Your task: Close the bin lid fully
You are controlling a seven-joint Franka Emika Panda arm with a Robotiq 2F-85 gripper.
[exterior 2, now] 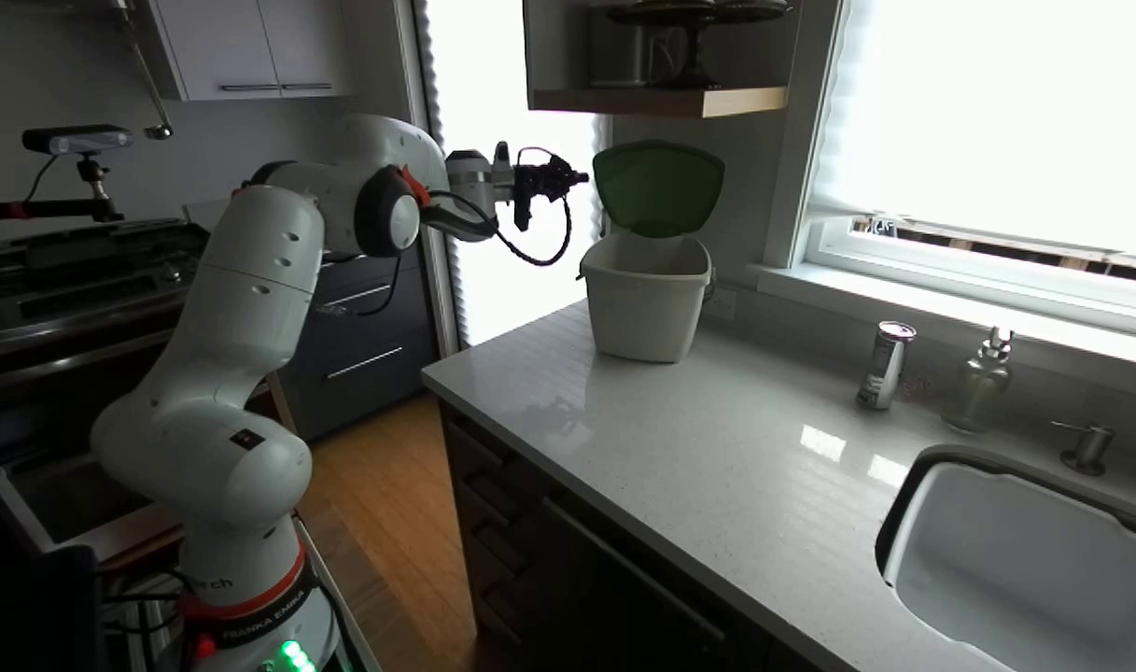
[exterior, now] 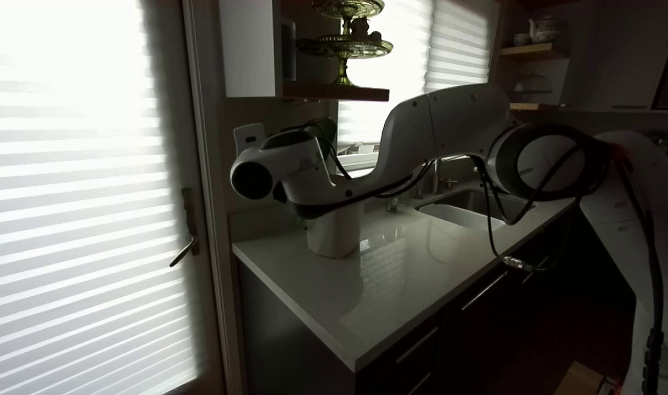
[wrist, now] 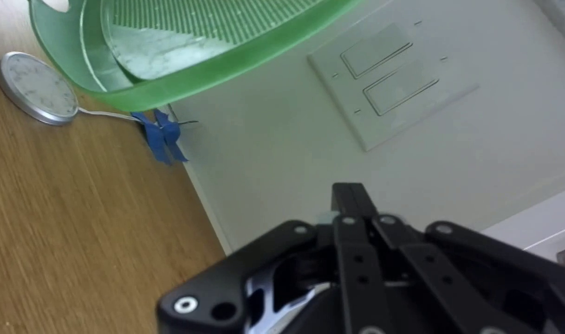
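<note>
Above the bin (exterior 2: pixel 647 308), its lid (exterior 2: pixel 658 187) stands open; the fingers (wrist: pixel 342 199) — together, empty — hang off to the bin's side. Pushing the lid's inner face, I'd guess, could tip the bin or skid it across the table (exterior 2: pixel 717 448), closing nothing.

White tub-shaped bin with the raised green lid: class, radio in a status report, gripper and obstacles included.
Black two-fingered gripper shut. Rounded green plastic lid standing open on white tub-shaped bin. Brown wooden shelf overhead, may crowd the gripper.
</note>
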